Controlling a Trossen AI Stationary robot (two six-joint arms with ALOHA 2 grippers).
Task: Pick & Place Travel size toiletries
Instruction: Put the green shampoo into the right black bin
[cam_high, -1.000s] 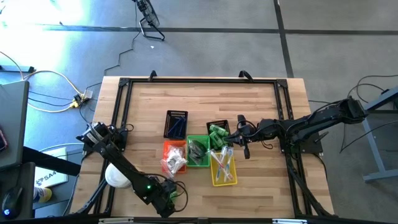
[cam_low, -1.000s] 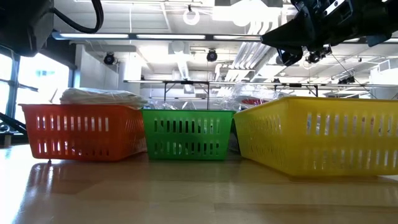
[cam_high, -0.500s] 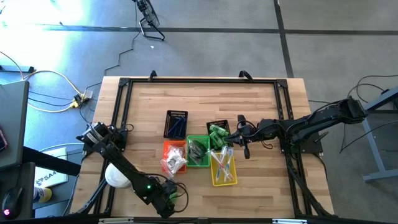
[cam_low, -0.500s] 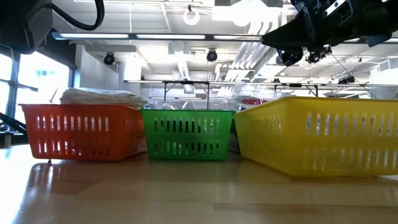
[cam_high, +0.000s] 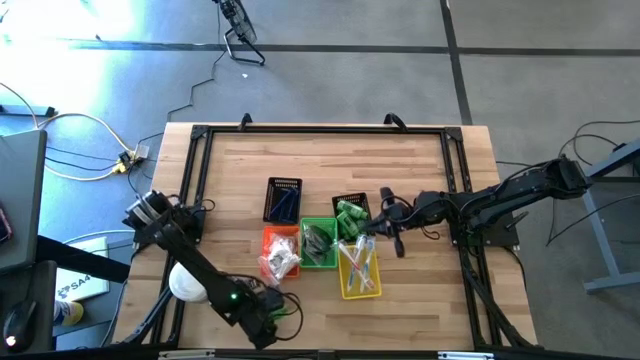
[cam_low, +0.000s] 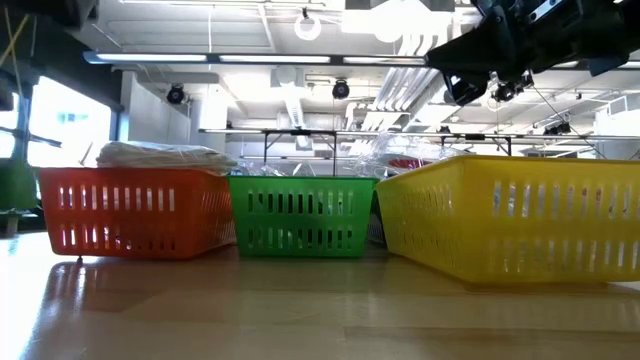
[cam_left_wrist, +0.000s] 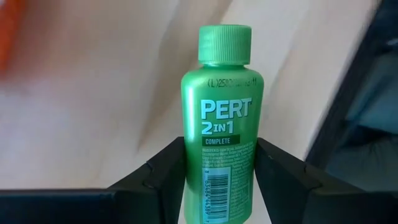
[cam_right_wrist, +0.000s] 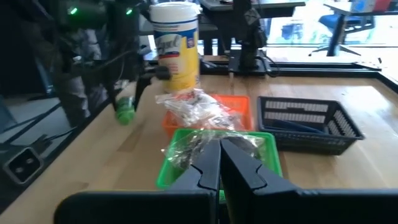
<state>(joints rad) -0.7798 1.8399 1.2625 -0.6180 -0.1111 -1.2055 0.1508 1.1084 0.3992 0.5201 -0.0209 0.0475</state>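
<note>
A small green bottle (cam_left_wrist: 222, 118) with a green cap, marked PERT 2 in 1, sits between the fingers of my left gripper (cam_high: 270, 312) near the table's front edge, left of the middle. The same bottle (cam_right_wrist: 124, 111) shows in the right wrist view. More toiletries lie in the baskets: clear-wrapped white pieces (cam_high: 278, 260) in the orange one, green bottles (cam_high: 350, 218) in a black one. My right gripper (cam_high: 385, 232) is shut on nothing and hovers over the baskets' right side. My left gripper pinches the bottle's two narrow sides (cam_left_wrist: 189, 168) between its two fingers, on the half toward the bottle's base. The fingers slant steeply down and run along the bottle. The cap end (cam_left_wrist: 224, 43) points away past the fingertips, over the wooden table top.
Orange (cam_high: 268, 238), green (cam_high: 318, 262), yellow (cam_high: 358, 290) and two black baskets (cam_high: 283, 198) cluster mid-table. A round white-and-yellow container (cam_high: 188, 283) stands by the left arm. A black frame (cam_high: 320, 130) rims the table. Bare wood lies at the far side and the near right.
My left gripper has turned a little about its own pointing line with the green bottle between its fingers, and in the low view the arm's dark bulk has moved out of the top left corner. My right gripper has kept still.
</note>
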